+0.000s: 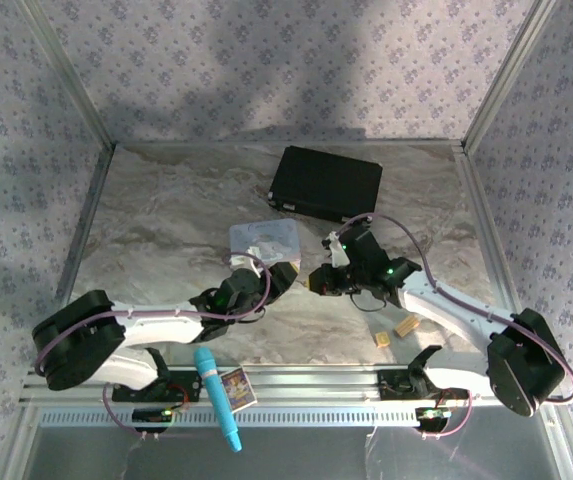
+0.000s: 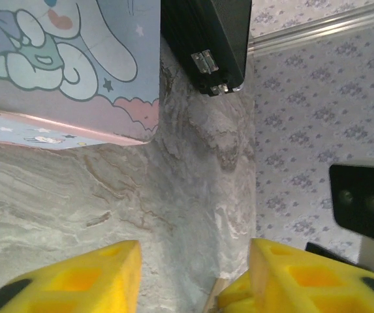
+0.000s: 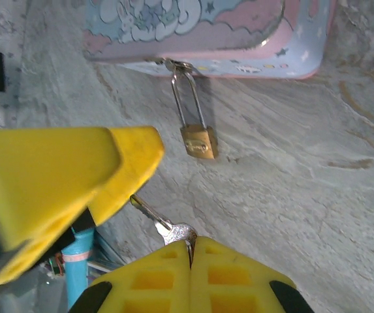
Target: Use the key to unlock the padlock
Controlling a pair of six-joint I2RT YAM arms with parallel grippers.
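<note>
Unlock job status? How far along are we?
Done: the key is picked up, pinched in the shut right tool with its blade sticking out.
In hand: holding it out to the left tool for a regrasp; the padlock hangs from the latch of the tin, apart from the key. The left tool is open, gripping nothing.
Left: insert the key, turn it, free the shackle, which looks closed.

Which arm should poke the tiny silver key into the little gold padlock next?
Right: the right fingers pinch the thin silver key, close to the small brass padlock. Left fingers hold nothing.
</note>
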